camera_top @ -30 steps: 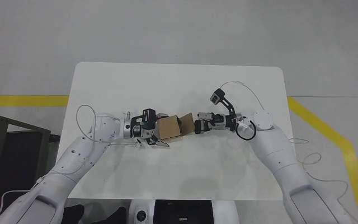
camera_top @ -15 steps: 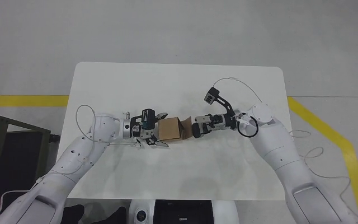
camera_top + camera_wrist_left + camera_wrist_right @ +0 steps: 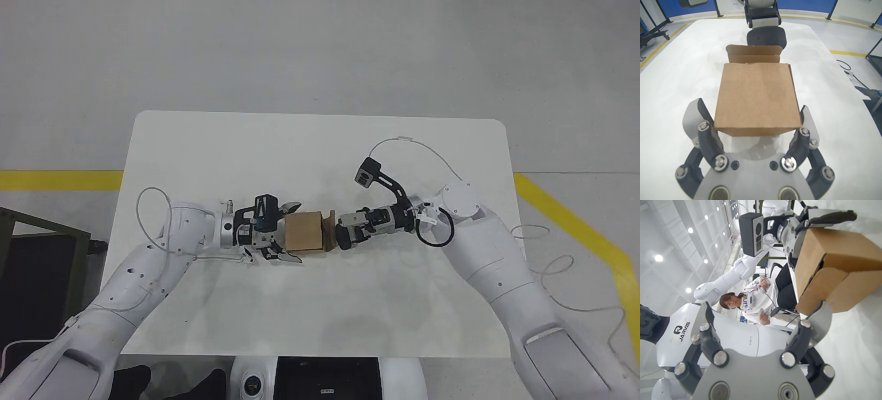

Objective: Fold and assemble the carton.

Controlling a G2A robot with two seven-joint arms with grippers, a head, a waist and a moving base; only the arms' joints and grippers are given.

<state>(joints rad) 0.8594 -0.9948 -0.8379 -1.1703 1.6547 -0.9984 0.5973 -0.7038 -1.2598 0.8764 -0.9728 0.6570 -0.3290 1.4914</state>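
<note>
Left wrist view: left tool [image 3: 753, 106], wide open, straddles the carton [image 3: 757, 98] at its near end, steadying it on the table [image 3: 677, 75] | right tool [image 3: 763, 309], spread open and empty, presses one finger [image 3: 766, 37] against the far flap [image 3: 753, 54] to fold it.

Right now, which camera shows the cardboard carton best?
The left wrist view: the carton sits whole and centred between the left fingers. The right wrist view shows one end, cut off by the frame; the top view shows it small between the arms.
</note>
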